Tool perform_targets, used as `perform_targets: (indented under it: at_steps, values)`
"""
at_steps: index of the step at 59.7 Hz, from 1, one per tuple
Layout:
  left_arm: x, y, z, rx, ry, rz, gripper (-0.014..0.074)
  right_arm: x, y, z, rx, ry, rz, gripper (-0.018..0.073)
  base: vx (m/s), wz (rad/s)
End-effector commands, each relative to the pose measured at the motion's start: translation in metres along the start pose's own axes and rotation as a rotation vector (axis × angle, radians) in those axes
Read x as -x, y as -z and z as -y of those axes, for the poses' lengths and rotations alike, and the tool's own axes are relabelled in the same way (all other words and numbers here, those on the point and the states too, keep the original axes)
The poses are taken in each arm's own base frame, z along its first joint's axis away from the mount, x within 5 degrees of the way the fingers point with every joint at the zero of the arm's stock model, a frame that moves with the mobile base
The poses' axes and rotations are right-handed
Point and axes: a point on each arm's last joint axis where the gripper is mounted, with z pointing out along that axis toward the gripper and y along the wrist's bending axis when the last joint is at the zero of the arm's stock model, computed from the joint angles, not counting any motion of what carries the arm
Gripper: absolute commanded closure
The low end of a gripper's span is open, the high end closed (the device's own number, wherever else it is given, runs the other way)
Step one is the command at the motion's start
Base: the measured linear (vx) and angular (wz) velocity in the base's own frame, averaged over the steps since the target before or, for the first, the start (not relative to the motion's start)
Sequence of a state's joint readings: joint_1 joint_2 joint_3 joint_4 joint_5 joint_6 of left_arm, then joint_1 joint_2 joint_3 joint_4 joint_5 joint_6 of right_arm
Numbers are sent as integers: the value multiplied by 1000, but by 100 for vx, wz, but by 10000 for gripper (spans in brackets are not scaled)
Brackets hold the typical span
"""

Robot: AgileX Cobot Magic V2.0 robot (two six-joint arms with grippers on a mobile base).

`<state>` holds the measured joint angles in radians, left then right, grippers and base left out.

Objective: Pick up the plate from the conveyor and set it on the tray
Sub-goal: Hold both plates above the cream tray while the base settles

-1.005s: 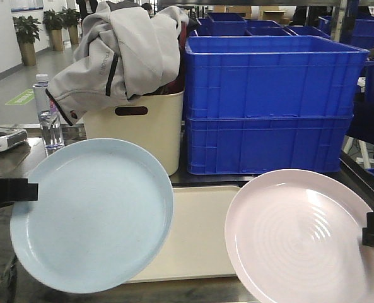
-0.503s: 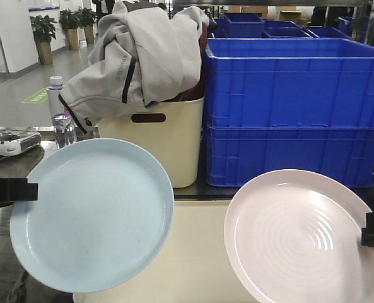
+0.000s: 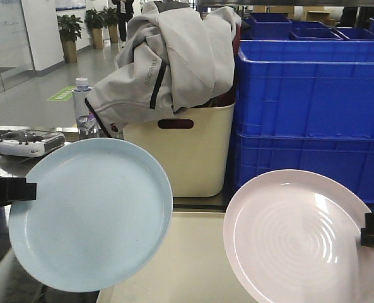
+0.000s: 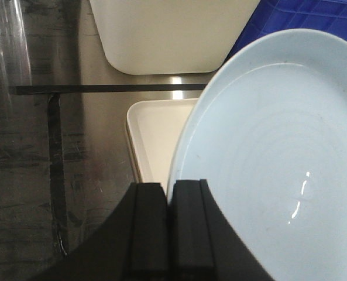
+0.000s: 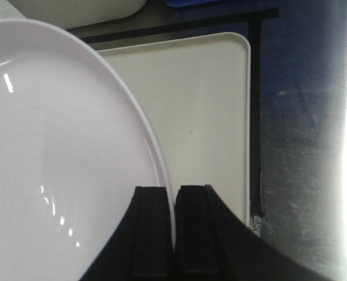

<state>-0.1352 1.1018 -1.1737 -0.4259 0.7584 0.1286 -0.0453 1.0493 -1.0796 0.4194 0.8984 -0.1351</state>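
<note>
Left gripper (image 4: 168, 196): two flat black fingers closed together on the rim of the pale blue plate (image 3: 91, 214), gripping it at the plate's 9 o'clock edge in the front view. The plate is round and smooth with a matte sheen and faint concentric rings, and its face is tilted toward the front camera.

Right gripper (image 5: 174, 199): its fingers are likewise pinched on the rim of the pale pink plate (image 3: 294, 237), at its 3 o'clock edge. This plate is round and glossy, with distinct concentric ridges and bright highlights.

The tray (image 3: 193, 259) is flat cream plastic with rounded corners and a low raised rim. It lies on the scuffed steel surface (image 4: 38, 146) between the two plates, and each plate overlaps one side of it in the wrist views.

At 12 o'clock from the tray stands a cream bin (image 3: 187, 158) with a slot handle, and a grey jacket (image 3: 174, 57) is heaped on top of it. Stacked ribbed blue crates (image 3: 306, 82) are at 1 o'clock. A clear water bottle (image 3: 82, 104) and a grey-white handset (image 3: 26, 142) are at 10 o'clock.
</note>
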Motion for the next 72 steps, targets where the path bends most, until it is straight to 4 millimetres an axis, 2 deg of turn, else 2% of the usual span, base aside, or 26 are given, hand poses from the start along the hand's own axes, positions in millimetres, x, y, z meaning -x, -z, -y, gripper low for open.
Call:
perform_targets:
  at_steps: [1,44,65,72]
  values:
    - [14,13,7,-28,17,119,602,11,11,-5,19,3,109,568,1,2]
    - [14,13,7,-28,17,119,602,11,11,-5,19,3,109,568,0,0]
    - [16,13,7,-26,17,140,602,17,12,-5,12,0,176,568,0,0]
    - [14,13,8,-28,15,115,602,19,4,-4,27,-5,154,568,0,0]
